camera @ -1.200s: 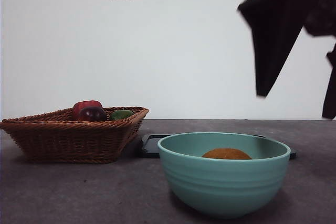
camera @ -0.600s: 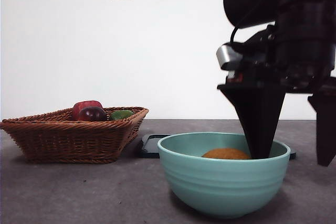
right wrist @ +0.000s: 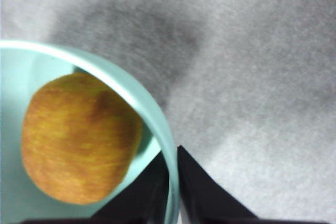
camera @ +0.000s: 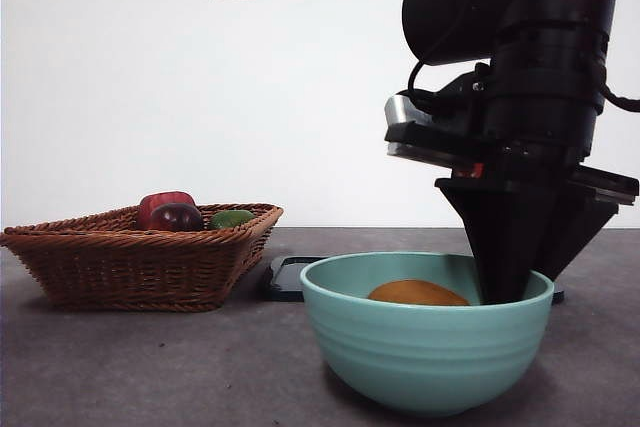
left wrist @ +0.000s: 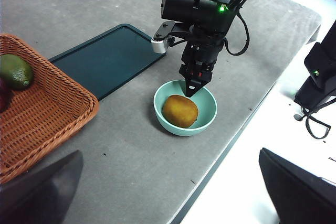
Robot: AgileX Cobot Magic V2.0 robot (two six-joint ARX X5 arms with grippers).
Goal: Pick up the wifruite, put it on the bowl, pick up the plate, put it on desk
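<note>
Since 0.5 s ago the right gripper (camera: 518,282) has come lower and its 2 jaws are now clamped on the bowl (camera: 427,347) rim, with the wifruite (camera: 416,293) lying inside.

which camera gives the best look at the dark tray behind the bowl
The left wrist view: it looks down on the whole tray, flat on the table between the basket and the right gripper. The front view shows only a thin edge of the tray behind the bowl. The right wrist view does not show it.
</note>
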